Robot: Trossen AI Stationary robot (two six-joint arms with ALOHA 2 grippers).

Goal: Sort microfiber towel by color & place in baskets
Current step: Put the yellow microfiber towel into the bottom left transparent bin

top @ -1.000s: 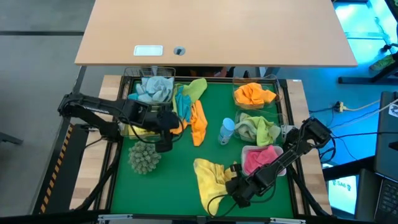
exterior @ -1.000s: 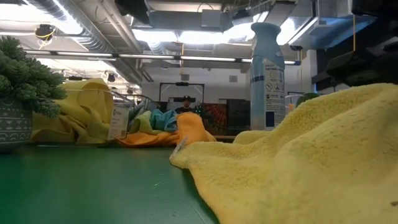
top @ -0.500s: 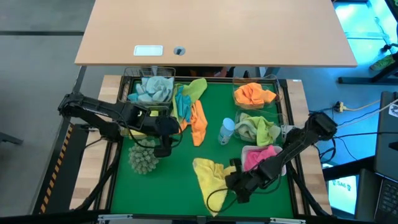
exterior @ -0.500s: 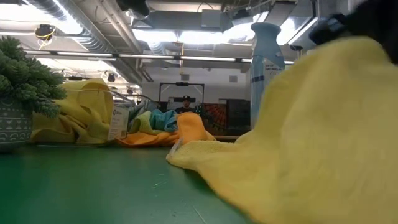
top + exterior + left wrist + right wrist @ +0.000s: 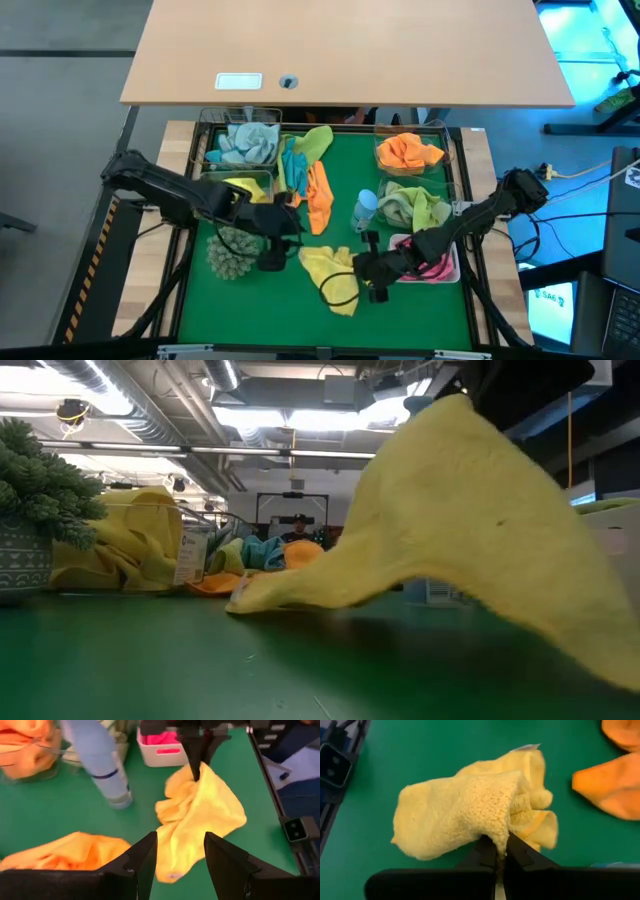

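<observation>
We find the right claw (image 5: 366,272) pinched shut on a yellow towel (image 5: 331,276), which hangs from it near the middle of the green table (image 5: 300,310), one corner trailing on the mat. The left claw (image 5: 272,242) waits just beside it with its fingers spread and nothing between them.

Sorting is well advanced. On the left side, the blue basket (image 5: 240,143) holds light blue towels and the yellow basket (image 5: 236,187) next to it already holds yellow cloth. On the right side, the orange basket (image 5: 408,152), the green basket (image 5: 412,206) and the white basket (image 5: 424,252) of pink towels are each filled.

Outstanding: the held yellow towel, plus a loose cluster (image 5: 308,170) at the table's back, which appears to include a green, a blue and orange pieces, though their overlap prevents a firm count.
</observation>
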